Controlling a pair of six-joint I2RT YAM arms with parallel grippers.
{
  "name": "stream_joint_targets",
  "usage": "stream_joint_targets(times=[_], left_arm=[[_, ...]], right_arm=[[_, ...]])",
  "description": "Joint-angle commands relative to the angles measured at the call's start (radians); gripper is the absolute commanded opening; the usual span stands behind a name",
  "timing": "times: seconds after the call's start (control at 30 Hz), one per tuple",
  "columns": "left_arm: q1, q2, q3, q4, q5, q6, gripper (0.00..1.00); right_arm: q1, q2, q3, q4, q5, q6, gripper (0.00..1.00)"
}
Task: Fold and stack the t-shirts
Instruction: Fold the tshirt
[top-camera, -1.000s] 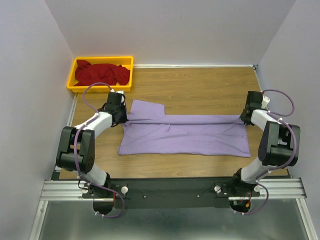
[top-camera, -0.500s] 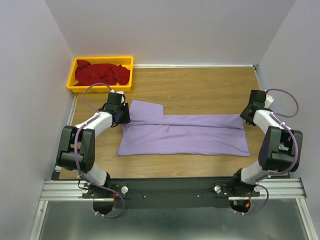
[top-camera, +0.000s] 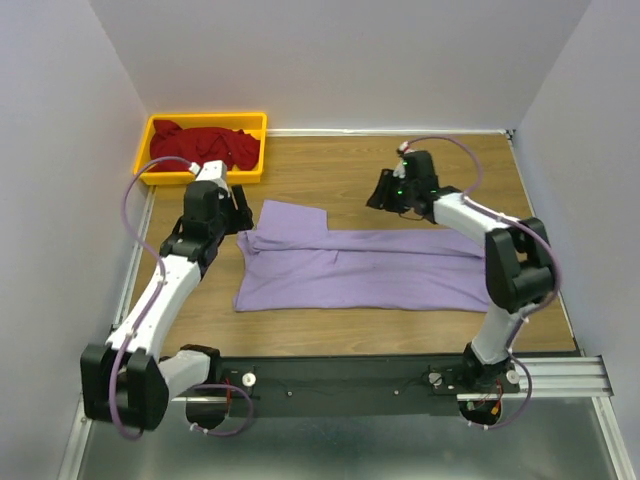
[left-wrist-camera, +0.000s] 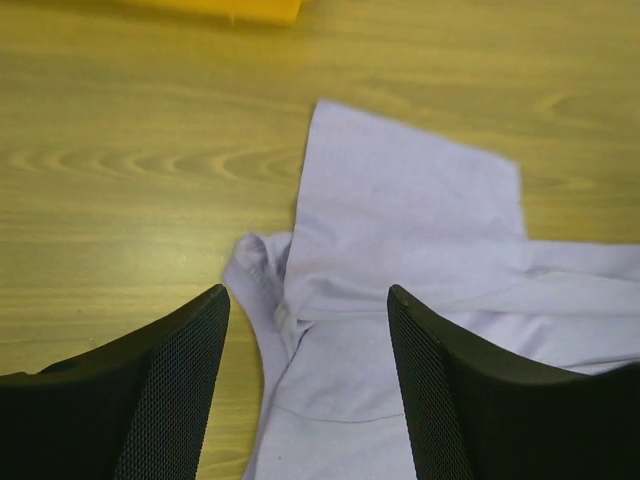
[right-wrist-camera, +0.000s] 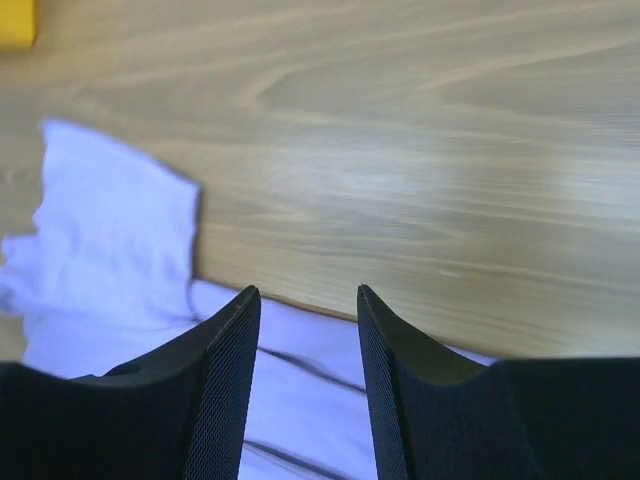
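Purple t-shirt (top-camera: 370, 270) lies half-folded, flat on counter (top-camera: 340, 165). Left pincer (left-wrist-camera: 305, 300) open, empty, over sleeve (left-wrist-camera: 410, 190). Right pincer (right-wrist-camera: 305, 295) open, empty, above far edge. Advice: grip sleeve corners low, fold inward evenly, avoid wrinkles.

Beyond the left fingers (left-wrist-camera: 170, 390), the yellow plastic bin (left-wrist-camera: 215, 8) is a sliver cropped by the top edge. The lilac cotton t-shirt (left-wrist-camera: 410, 200) runs off to the right and bottom, partly hidden behind both fingers. The right wrist view is blurred: cloth creases between the right fingers (right-wrist-camera: 215, 390) smear. From above, the dark red cloth (top-camera: 200, 148) heaped in the bin cannot be counted.
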Motion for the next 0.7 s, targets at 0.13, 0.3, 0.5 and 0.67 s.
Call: stream_joint_targets(times=[0.13,0.3,0.5,0.67], left_arm=[[0.0,-0.35,-0.201,0.092,-0.077,-0.004,0.86],[0.0,-0.464,-0.253,0.14,-0.103,-0.007,0.86],[0.0,-0.373,-0.233,0.152,-0.084,0.005,0.86],[0.0,-0.33,-0.218,0.14,-0.08,0.011,0.86]], right_arm=[[0.149,0.27,0.212,0.09,-0.206,0.039,0.5],[0.182,0.416,0.33,0.088,-0.24,0.026,0.5],[0.224,0.559,0.436,0.088,-0.33,0.017,0.5],[0.253,0.618,0.476,0.087,-0.366,0.006,0.5]])
